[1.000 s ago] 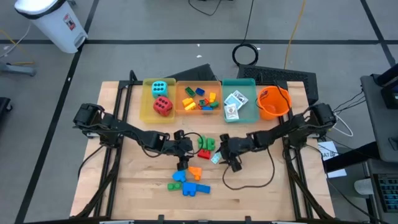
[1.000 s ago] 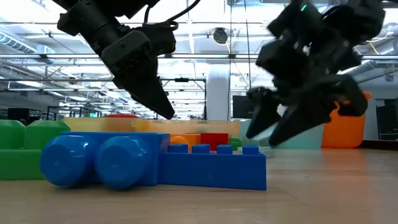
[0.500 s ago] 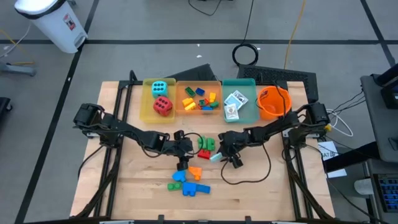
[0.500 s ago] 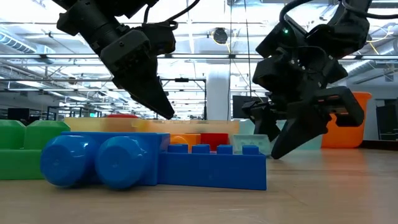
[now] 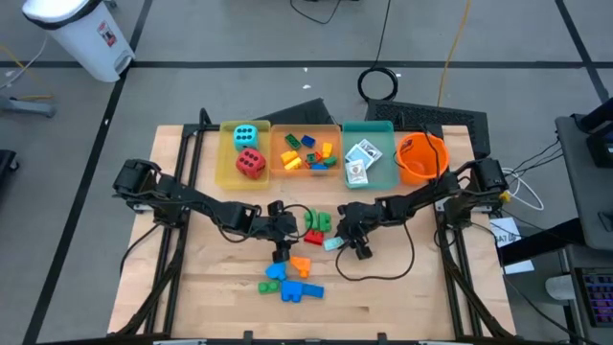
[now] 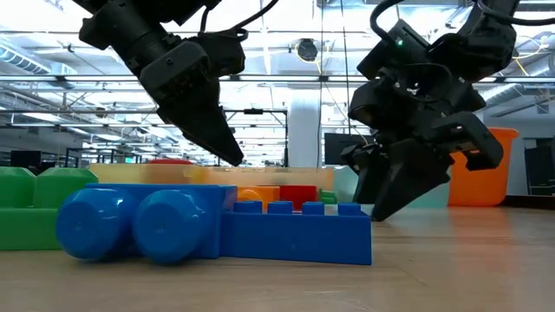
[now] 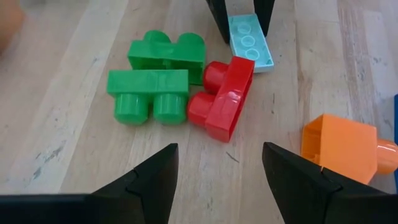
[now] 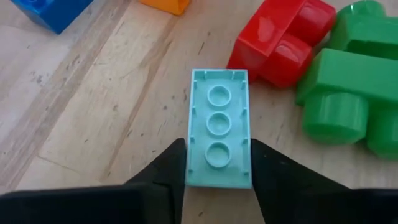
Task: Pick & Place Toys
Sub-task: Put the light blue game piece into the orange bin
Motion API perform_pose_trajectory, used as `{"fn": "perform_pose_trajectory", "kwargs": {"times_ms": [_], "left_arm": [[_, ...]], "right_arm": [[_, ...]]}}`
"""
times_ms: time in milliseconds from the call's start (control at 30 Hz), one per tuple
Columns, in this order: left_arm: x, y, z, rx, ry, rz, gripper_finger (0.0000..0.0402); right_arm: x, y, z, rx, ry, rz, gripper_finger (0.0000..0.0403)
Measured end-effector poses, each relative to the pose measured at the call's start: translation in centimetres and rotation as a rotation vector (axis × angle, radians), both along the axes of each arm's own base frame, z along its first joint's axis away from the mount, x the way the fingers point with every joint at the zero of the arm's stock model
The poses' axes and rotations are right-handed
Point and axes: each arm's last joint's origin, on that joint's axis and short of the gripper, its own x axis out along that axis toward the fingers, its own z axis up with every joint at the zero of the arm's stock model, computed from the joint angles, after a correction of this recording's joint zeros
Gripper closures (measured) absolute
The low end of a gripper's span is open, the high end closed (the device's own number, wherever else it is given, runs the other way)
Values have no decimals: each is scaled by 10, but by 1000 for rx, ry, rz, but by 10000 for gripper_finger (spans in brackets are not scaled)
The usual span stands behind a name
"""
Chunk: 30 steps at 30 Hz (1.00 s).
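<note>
Right end effector [image 8: 219, 163] astride pale teal brick [image 8: 219, 127].

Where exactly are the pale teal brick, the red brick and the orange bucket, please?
pale teal brick [image 8: 219, 137]: right wrist view, its middle stud.
red brick [image 7: 227, 99]: left wrist view, its flat side.
orange bucket [image 5: 421, 169]: high view, its near rim.

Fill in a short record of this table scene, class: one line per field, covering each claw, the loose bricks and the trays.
right claw: fingers on both sides of the pale teal brick, brick flat on the table
left claw: open, holding nothing, above the bricks
nearby bricks: red brick, two green bricks, orange brick
yellow tray: cyan die, red die
</note>
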Motion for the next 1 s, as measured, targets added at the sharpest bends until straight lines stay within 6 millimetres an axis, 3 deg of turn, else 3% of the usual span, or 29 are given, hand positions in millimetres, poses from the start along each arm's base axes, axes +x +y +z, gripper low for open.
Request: {"fn": "perform_pose_trajectory", "kwargs": {"times_ms": [233,400,567,800,1000], "left_arm": [[2,0,2,-14,-38,22,165],[9,-2,10,-42,-141,18,165],[18,-1,22,-69,-291,31,165],[30,17,42,-170,-530,176,165],[32,32,44,-237,-559,291,165]], "right_arm": [[-2,5,7,-61,-20,-68,303],[-7,13,33,-118,-109,-94,305],[-16,21,55,-288,-204,-131,306],[-25,28,80,-613,-323,-235,305],[-26,30,85,-683,-352,-286,304]]}}
